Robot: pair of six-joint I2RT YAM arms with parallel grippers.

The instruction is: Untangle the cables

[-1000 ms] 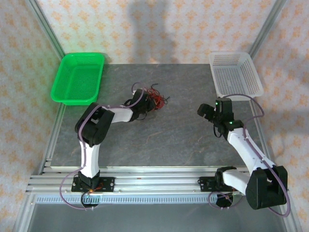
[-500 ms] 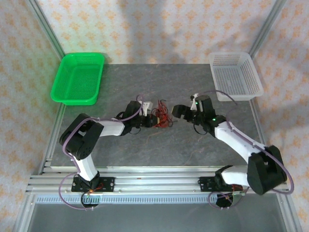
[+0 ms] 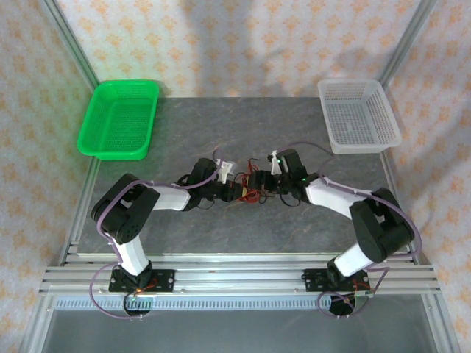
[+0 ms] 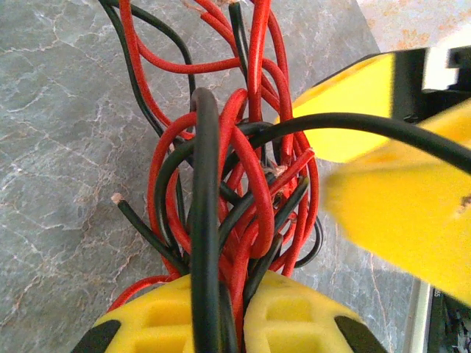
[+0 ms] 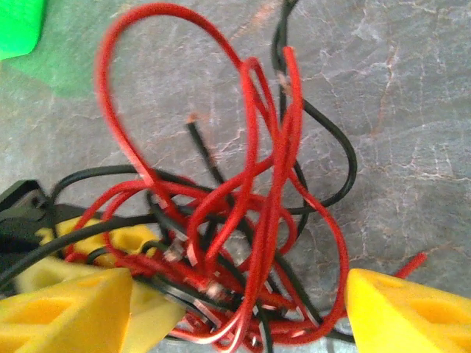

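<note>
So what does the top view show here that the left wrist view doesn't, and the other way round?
Top view: the green basket and white basket at the far corners. Left wrist view: the cables close up, several strands pinched in the shut left jaws, a loose black end sticking out. Both: the red-and-black tangle, with the right jaws at its side.

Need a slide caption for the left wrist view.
Left gripper clamped on the tangled red and black cables; open right gripper flanking the bundle.
</note>
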